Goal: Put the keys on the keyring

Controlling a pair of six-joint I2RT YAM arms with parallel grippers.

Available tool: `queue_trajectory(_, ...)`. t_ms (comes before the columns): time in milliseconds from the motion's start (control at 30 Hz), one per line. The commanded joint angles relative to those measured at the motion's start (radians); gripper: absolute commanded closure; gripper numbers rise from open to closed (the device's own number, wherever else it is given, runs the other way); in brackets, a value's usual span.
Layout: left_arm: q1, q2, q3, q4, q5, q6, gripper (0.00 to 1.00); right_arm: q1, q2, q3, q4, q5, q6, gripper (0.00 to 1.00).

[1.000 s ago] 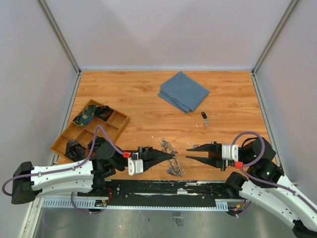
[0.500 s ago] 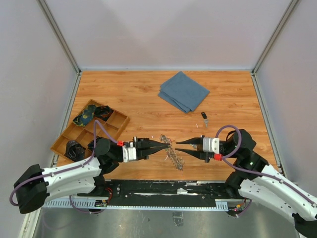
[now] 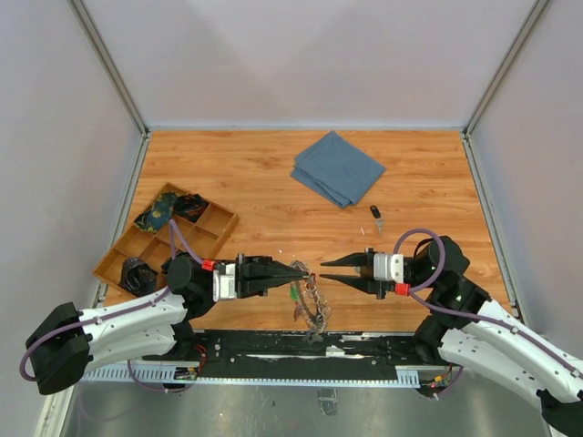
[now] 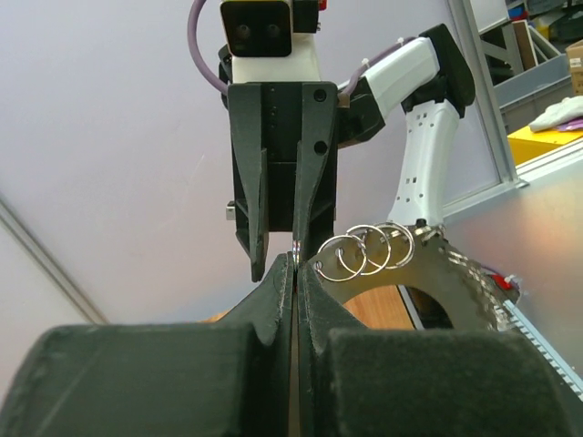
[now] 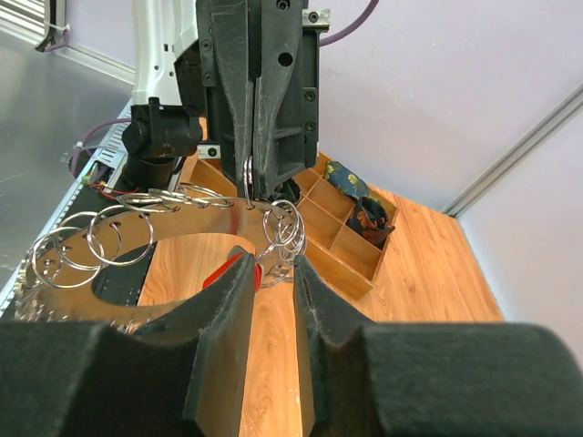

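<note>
- left gripper (image 3: 299, 271) clamped shut on the rim of the keyring (image 3: 312, 299). The ring is lifted off the worktop (image 3: 264, 173) and hangs tilted over the near edge, just beyond the base rail.
- right gripper (image 3: 324, 270) has its jaws parted and nothing between them. Its tips point at the left tips, close but apart.
- open worktop beyond both grippers; blue cloth (image 3: 338, 167) near the far edge, wooden tray (image 3: 225, 218) at the left wall.
- black-headed key (image 3: 376, 215) lies alone right of centre, well clear of the ring.
- small split rings (image 4: 364, 250) line the keyring rim.
- green tag (image 3: 293, 291) hangs by the ring; its key is hard to make out.
- red piece (image 5: 221, 273) is half hidden behind a right finger.
</note>
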Motion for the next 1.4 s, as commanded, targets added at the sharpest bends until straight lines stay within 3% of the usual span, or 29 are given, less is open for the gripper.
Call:
queue_trajectory(0,0.006,0.000,0.005,0.082,0.009,-0.016,1.00,0.017,0.007,0.034,0.051,-0.057,0.039,0.75)
queue_trajectory(667,0.006,0.023,0.015,0.093,0.023,-0.033,1.00,0.112,0.061,0.049,0.114,-0.032,0.061,0.76)
queue_trajectory(967,0.006,0.017,0.018,0.093,0.034,-0.037,0.99,0.122,0.081,0.054,0.096,-0.008,0.058,0.85)
queue_trajectory(1100,0.006,0.011,0.017,0.091,0.035,-0.038,0.99,0.123,0.089,0.064,0.073,0.020,0.057,0.95)
queue_trajectory(1267,0.006,-0.001,0.019,0.058,0.004,-0.046,0.98,0.124,0.101,0.139,-0.081,0.067,0.013,1.00)
queue_trajectory(1367,0.006,-0.019,0.016,0.018,-0.021,-0.047,0.88,0.124,0.100,0.199,-0.226,0.101,-0.050,1.00)
